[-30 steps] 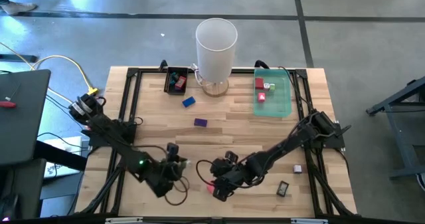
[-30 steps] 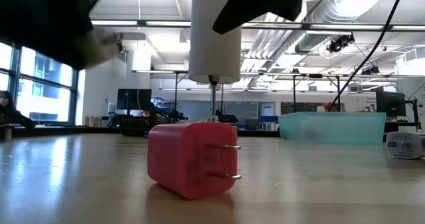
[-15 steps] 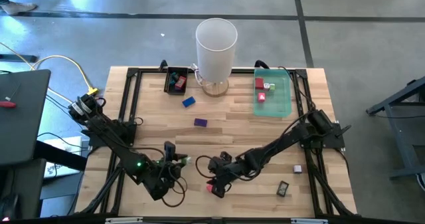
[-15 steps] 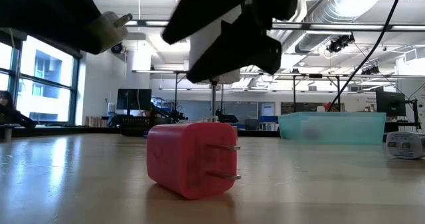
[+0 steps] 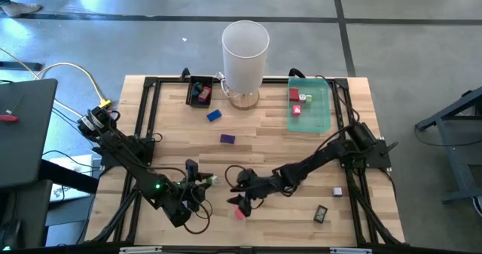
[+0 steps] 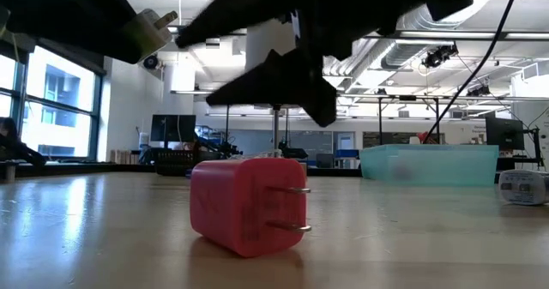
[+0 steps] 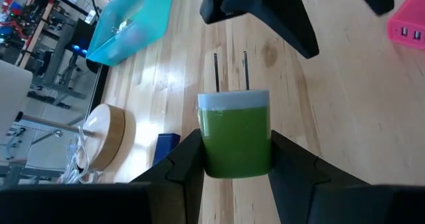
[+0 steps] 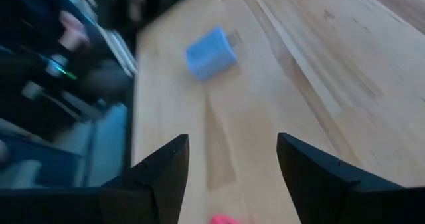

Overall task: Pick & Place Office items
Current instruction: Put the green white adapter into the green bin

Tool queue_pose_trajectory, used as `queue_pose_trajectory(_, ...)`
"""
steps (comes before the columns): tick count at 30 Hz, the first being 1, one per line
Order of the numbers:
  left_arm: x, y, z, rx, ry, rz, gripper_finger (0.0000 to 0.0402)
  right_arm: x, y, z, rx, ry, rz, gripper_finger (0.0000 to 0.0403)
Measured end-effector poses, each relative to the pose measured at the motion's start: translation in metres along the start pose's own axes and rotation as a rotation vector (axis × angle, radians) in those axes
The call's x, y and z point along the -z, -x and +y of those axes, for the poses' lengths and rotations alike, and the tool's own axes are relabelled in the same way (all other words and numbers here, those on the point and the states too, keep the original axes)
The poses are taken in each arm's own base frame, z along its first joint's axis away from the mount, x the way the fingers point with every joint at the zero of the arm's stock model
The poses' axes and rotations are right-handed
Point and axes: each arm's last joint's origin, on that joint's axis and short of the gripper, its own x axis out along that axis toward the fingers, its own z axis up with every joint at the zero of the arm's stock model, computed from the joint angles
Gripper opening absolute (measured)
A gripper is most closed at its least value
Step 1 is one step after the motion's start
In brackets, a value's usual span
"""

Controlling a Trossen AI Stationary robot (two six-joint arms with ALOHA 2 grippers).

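A pink charger block (image 6: 249,205) lies on its side on the table near the front edge, prongs level; it also shows as the pink charger (image 5: 241,211). My right gripper (image 5: 241,192) hangs just above and beyond it, open (image 8: 232,177), with nothing between its fingers; in the low view my right gripper (image 6: 193,70) is the dark pair of fingers overhead. My left gripper (image 5: 200,183), to the pink charger's left, is shut on a green charger block (image 7: 236,141) with a white face and two prongs. My left gripper pinches the green charger's two opposite sides (image 7: 204,151) between its two fingers. The fingers slant forward and down. The white face and prongs (image 7: 230,71) stick out ahead of the fingertips. The block is lifted clear of the table.
A tall white cylinder (image 5: 245,49) stands at the far middle. Left of it is a small black tray (image 5: 193,93), right of it a teal tray (image 5: 322,118), both holding items. Loose blue (image 5: 214,115), purple (image 5: 227,139), grey (image 5: 337,191) and black (image 5: 321,214) pieces lie about.
My right gripper has come down over the pink charger and tipped toward level; in the low view its fingers have dropped into sight above the block. My left gripper has swung a little at the wrist, still holding the green charger. The pink charger has not moved.
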Motion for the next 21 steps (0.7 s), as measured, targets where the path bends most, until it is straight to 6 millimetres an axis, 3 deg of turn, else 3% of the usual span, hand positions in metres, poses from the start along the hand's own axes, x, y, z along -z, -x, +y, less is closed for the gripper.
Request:
queue_pose_trajectory(4,0.000,0.000,0.000,0.000,0.017,0.000,0.0122,-0.003,0.003,-0.006,-0.116,-0.061,-0.131,0.0215)
queue_pose_trajectory(8,0.000,-0.001,0.001,-0.002,0.043,0.002,0.0122,-0.006,0.006,-0.017,-0.108,-0.143,-0.238,0.0215)
queue_pose_trajectory(21,0.000,-0.027,0.017,0.101,0.214,0.129,0.0122,-0.012,0.007,-0.022,-0.080,-0.204,-0.300,0.0215)
